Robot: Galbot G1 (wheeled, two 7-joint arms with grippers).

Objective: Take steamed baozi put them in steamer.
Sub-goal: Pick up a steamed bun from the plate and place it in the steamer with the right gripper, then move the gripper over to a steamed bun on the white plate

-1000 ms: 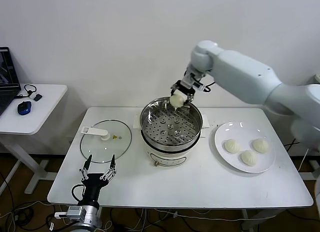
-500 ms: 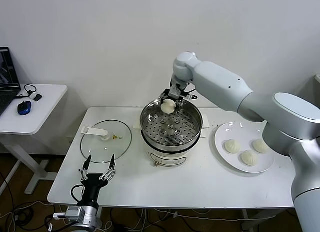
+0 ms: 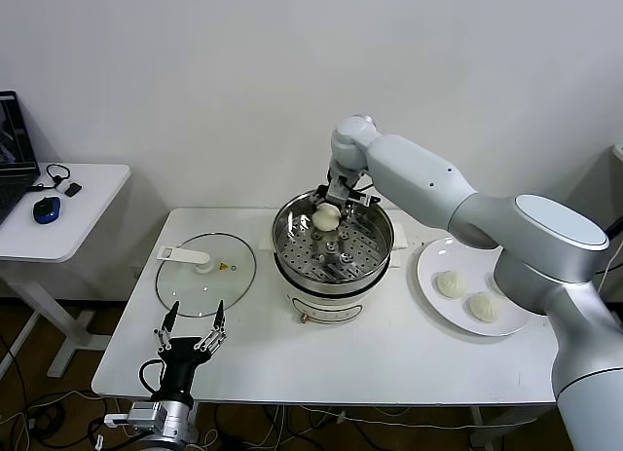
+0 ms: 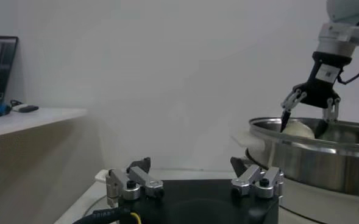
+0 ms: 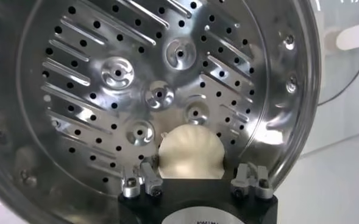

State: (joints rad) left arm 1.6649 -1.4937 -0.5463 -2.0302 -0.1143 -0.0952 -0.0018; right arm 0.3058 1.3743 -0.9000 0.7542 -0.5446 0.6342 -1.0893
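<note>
- On my far left a side desk (image 3: pixel 83 193) carried a mouse (image 3: pixel 46 209), well apart from the work.
- The left gripper (image 3: pixel 193 332) sat parked above the counter's (image 3: pixel 389 358) front edge, fingers spread apart and empty, near the glass lid (image 3: pixel 206 266).
- The steamer (image 3: pixel 334 239) stood mid-counter on its white base (image 3: pixel 331 300), its perforated floor bare apart from the one incoming bun.
- The right gripper (image 3: pixel 328 209) hung inside the steamer's back rim, held wide around one bun (image 3: pixel 326 217). From the right wrist camera the bun (image 5: pixel 191 153) sat snug between the fingers (image 5: pixel 144 176), just above the perforated floor.
- I could not tell whether the bun already touched the floor.
- Risk as I judged it: opening too high would let the bun drop, roll on the ribbed floor and land off its base.
- Second risk: the fingers were near the back wall, so spreading or lifting out carelessly could clip the rim and nudge the steamer on its base.
- Third: a soft bun might stick to a finger pad and get dragged back up on retreat.
- On the right, the plate (image 3: pixel 443 251) held the remaining buns; I saw two (image 3: pixel 468 296), with the arm covering part of the plate.
</note>
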